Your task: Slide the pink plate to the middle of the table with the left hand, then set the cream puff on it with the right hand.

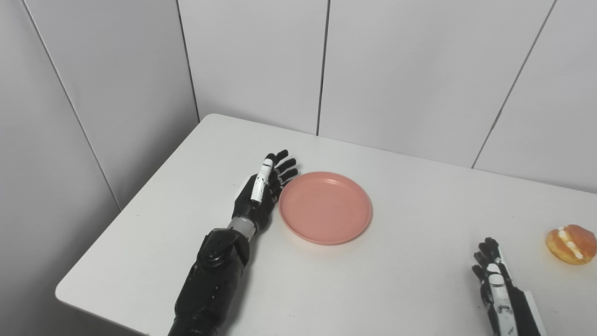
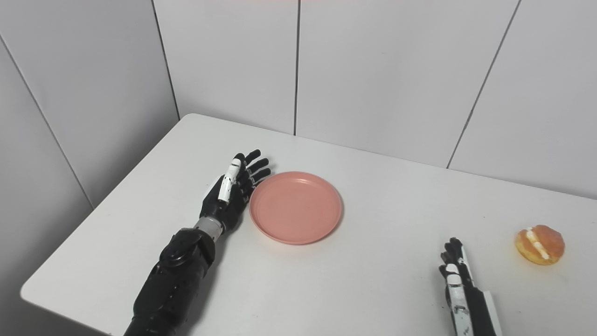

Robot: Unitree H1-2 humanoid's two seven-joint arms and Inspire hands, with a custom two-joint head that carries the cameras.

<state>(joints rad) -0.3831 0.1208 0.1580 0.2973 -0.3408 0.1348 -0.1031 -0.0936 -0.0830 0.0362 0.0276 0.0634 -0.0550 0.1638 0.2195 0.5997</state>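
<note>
The left hand (image 1: 261, 196) stands edge-on with fingers extended and spread, holding nothing, its palm side against or just beside the left rim of the plate (image 1: 325, 207). The likeliest slip, I judge, is the hand riding over the low rim, or pushing off-centre so the plate spins instead of sliding right. The plate sits left of the tabletop's (image 1: 406, 280) middle, with bare surface on its right for the push. The right hand (image 1: 494, 275) waits at the near right, fingers open and empty. The cream puff (image 1: 572, 244) lies just right of it, near the right edge of the view, where a clumsy reach could nudge it away.
</note>
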